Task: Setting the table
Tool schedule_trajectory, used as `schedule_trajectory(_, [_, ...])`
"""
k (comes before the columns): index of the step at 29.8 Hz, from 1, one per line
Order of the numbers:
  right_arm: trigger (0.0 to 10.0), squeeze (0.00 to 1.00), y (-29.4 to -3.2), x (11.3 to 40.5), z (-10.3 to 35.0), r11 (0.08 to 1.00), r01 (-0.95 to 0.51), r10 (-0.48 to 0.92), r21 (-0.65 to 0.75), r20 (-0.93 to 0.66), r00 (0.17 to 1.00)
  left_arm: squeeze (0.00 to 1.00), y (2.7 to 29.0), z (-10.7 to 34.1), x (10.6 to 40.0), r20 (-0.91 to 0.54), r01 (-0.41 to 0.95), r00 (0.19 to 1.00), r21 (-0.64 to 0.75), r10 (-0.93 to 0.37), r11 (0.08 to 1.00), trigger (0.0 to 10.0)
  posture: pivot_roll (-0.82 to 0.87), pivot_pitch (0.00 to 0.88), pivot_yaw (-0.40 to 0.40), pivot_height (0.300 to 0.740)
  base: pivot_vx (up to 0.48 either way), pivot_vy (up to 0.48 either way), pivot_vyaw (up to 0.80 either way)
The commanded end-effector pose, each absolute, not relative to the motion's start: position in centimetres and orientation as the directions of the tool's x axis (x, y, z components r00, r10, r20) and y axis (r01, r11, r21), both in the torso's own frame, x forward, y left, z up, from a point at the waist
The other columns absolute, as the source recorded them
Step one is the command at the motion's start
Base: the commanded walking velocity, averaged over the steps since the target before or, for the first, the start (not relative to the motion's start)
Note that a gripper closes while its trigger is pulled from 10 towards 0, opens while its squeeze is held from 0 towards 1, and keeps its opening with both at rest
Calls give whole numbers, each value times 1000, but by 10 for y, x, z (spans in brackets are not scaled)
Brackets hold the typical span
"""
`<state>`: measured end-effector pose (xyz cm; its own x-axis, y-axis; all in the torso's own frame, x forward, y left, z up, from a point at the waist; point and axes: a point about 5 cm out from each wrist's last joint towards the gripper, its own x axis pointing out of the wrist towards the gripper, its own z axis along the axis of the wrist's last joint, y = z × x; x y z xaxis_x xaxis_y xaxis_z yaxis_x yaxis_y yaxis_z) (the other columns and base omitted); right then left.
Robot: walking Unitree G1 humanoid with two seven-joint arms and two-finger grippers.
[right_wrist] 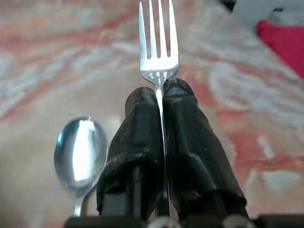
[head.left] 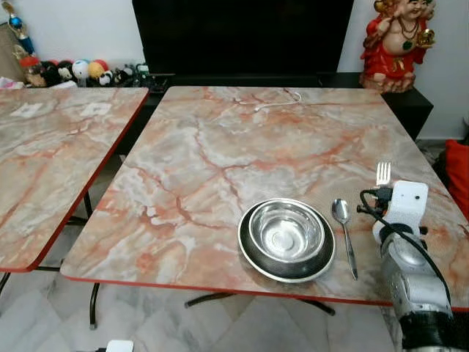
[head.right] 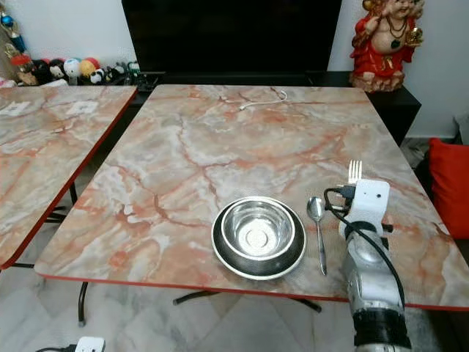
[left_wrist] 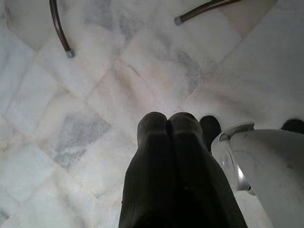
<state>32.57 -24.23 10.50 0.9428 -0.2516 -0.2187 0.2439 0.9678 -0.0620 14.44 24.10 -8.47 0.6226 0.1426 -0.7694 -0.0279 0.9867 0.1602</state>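
A steel bowl rests on a dark plate near the front edge of the marble table. Just right of the plate lies a spoon, bowl end pointing away from me. My right gripper is shut on a fork, whose tines stick out past the white wrist camera, low over the table right of the spoon. My left gripper is shut with nothing in it, hanging over the tiled floor.
A second marble table stands to the left across a narrow gap. Behind are a dark TV cabinet, a red figurine and small toys. A white cable lies at the table's far edge. Red cushion at right.
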Motion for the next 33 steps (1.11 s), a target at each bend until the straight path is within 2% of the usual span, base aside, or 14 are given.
schedule_trajectory(1, [10000, 0, -241, 331, 107, 972, 215, -231, -93, -240, 943, 0, 240, -86, 142, -775, -22, 618, 154, 134, 988, 10000, -48, 0, 13, 740, 0, 0, 0])
schedule_trajectory(9, [10000, 0, -245, 328, 93, 975, 209, -224, -81, -341, 913, 0, 240, -83, 148, -755, -19, 645, 146, 124, 989, 10000, -51, 0, 18, 740, 0, 0, 0])
schedule_trajectory(19, [10000, 0, -246, 328, 89, 972, 220, -235, -84, -359, 903, 0, 244, -76, 159, -728, -29, 673, 152, 132, 988, 10000, -44, 0, 23, 740, 0, 0, 0])
schedule_trajectory(33, [10000, 0, -243, 322, 78, 975, 210, -219, -66, -401, 890, 0, 244, -76, 158, -720, -34, 681, 150, 132, 988, 10000, -35, 15, 27, 740, 0, 0, 0])
